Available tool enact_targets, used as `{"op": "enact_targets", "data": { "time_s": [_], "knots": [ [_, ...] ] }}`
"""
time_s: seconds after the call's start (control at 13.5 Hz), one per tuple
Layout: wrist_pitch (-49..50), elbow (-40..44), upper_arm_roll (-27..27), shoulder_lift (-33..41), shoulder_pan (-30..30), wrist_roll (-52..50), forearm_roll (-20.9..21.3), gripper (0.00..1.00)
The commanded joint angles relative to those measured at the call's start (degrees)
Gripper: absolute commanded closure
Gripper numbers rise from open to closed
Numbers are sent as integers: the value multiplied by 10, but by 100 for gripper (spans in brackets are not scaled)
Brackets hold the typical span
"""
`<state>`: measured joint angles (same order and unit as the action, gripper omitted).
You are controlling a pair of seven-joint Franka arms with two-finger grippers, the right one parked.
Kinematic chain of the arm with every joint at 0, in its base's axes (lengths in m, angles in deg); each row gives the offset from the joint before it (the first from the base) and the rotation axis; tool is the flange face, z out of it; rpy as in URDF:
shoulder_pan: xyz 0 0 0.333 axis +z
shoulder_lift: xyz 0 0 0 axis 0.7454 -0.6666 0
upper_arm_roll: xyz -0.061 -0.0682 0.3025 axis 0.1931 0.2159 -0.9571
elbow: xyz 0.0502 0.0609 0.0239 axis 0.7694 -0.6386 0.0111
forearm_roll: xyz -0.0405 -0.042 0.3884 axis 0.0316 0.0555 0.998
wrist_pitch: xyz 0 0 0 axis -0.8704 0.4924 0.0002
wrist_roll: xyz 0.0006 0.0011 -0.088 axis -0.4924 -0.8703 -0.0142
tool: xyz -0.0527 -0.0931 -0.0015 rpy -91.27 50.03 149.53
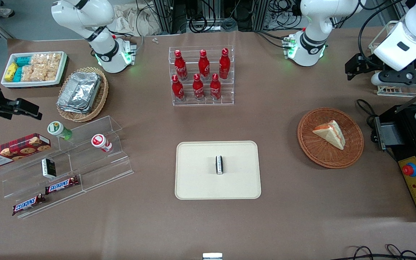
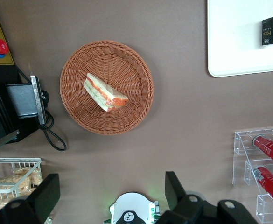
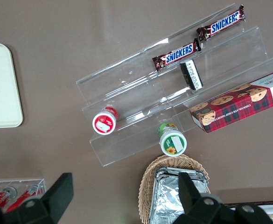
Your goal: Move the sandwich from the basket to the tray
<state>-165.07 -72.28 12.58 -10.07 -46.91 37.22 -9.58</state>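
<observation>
Brown table covering fills the scene, and on it we see the sandwich, a triangular wedge of white bread with orange-red and green layers, lying on its side inside the round reddish-brown wicker basket toward the working arm's end of the table. Our gripper is raised well above the table, apart from the basket and the sandwich, and its two black fingers stand wide apart with nothing between them. Nearer to the middle of the table lies the cream-beige tray, well apart from the basket, and a small black-and-white packet stands on its centre. Farther from the front camera than the tray, we see a clear acrylic rack with six red bottles. Beside the basket, at the table edge, there is a black machine with a red button.
</observation>
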Motion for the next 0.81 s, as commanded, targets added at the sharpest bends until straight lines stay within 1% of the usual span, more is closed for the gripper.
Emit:
{"op": "enact_targets", "data": {
  "time_s": [0.0, 0.37, 0.52, 0.67, 0.74],
  "knots": [
    [-3, -12, 3, 10, 3, -7, 7, 0],
    [-3, -8, 3, 3, 3, -32, 6, 0],
    [-2, -6, 3, -3, 6, -41, -2, 0],
    [1, -11, 2, -8, 8, -53, -1, 0],
    [1, -13, 2, -13, 8, -78, 5, 0]
  ]
}}
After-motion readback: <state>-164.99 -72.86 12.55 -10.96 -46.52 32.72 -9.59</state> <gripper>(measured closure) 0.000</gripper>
